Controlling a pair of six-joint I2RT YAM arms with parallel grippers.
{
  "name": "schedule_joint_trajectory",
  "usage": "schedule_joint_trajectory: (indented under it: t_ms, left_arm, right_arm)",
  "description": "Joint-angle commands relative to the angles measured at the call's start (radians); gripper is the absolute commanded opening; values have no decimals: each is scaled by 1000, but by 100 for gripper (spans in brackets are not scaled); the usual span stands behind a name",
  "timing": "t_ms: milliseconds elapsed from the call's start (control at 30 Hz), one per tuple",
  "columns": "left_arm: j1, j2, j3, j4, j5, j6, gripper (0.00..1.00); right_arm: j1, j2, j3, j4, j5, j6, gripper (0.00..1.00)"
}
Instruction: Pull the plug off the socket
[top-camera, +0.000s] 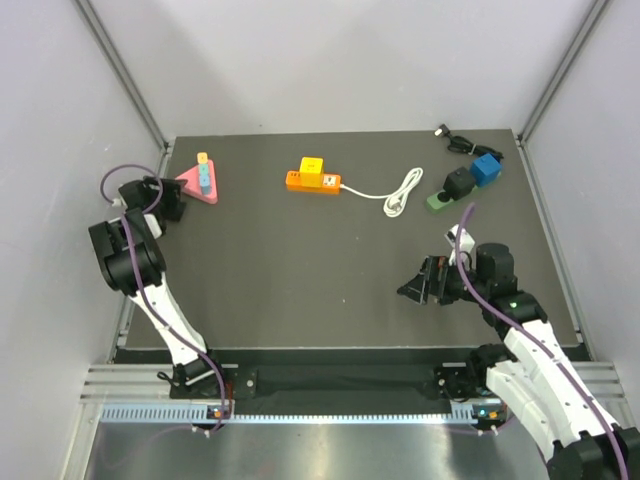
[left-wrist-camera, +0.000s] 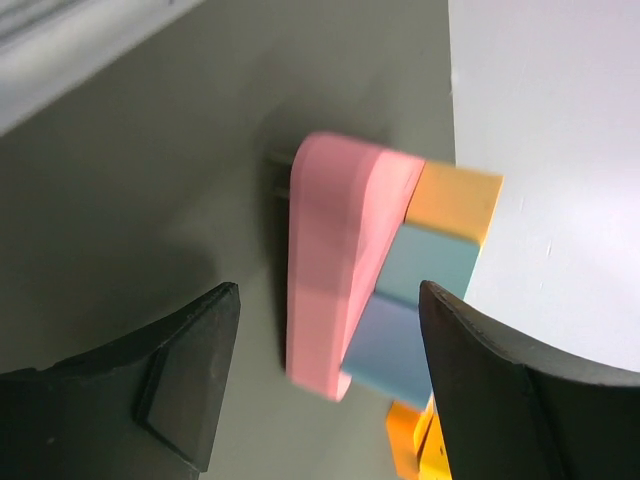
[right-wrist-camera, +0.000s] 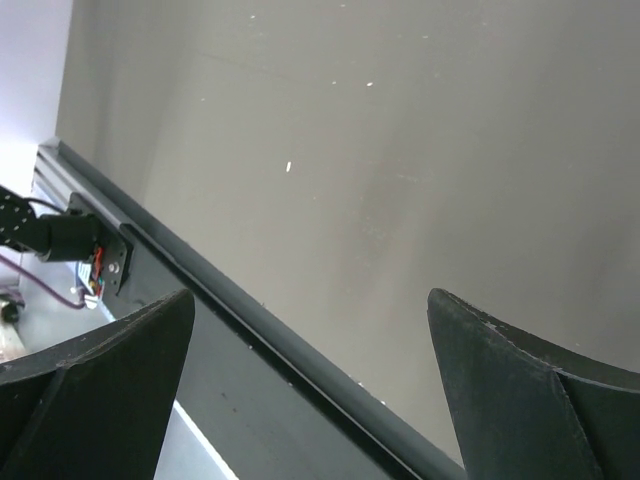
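Observation:
An orange socket strip (top-camera: 312, 182) lies at the back middle of the dark table, with a yellow plug (top-camera: 312, 166) standing in it and a white cable (top-camera: 400, 190) coiled off to its right. An orange and yellow corner of it shows low in the left wrist view (left-wrist-camera: 415, 440). My left gripper (top-camera: 165, 200) is open and empty at the far left, well apart from the strip (left-wrist-camera: 325, 380). My right gripper (top-camera: 415, 283) is open and empty over bare table at the right (right-wrist-camera: 310, 390), well in front of the strip.
A pink triangular block (top-camera: 197, 186) carrying a stack of small orange and blue blocks lies just ahead of my left gripper (left-wrist-camera: 335, 270). At the back right are a green and black adapter (top-camera: 450, 188), a blue block (top-camera: 488, 169) and a black cable (top-camera: 455, 140). Grey walls enclose the table.

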Motion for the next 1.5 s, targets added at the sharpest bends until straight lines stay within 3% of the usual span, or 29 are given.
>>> schedule_joint_trajectory:
  t_ms: [0, 133, 367, 567, 933, 1200, 1233, 1300, 1333, 1467]
  left_arm:
    - [-13, 37, 89, 69, -18, 3, 76]
    - [-27, 77, 167, 32, -35, 17, 72]
    - [-81, 109, 296, -203, -75, 79, 64]
    - [-111, 77, 249, -282, -153, 63, 65]
    - [-119, 114, 171, -168, -163, 14, 68]
    - [-117, 96, 168, -134, -177, 93, 32]
    - [-119, 88, 163, -132, -175, 102, 19]
    - [-120, 63, 143, -141, -170, 124, 4]
    - [-120, 51, 131, -146, -167, 129, 0]
    - [-124, -41, 42, -143, -170, 171, 0]
  right_arm:
    - [-13, 3, 58, 2, 36, -2, 100]
    - [-13, 11, 79, 1, 46, 8, 100]
    - [-13, 1, 122, -11, 53, 33, 100]
    - [-11, -25, 156, -62, 73, 19, 100]
    - [-11, -32, 161, -79, 63, 21, 100]
    - [-13, -19, 185, -90, 74, 15, 100]
    - [-11, -19, 182, -87, 73, 16, 100]
    - [-13, -16, 171, -80, 73, 24, 100]
    - [-11, -16, 168, -77, 70, 24, 100]
    - [-13, -26, 162, -70, 63, 22, 100]
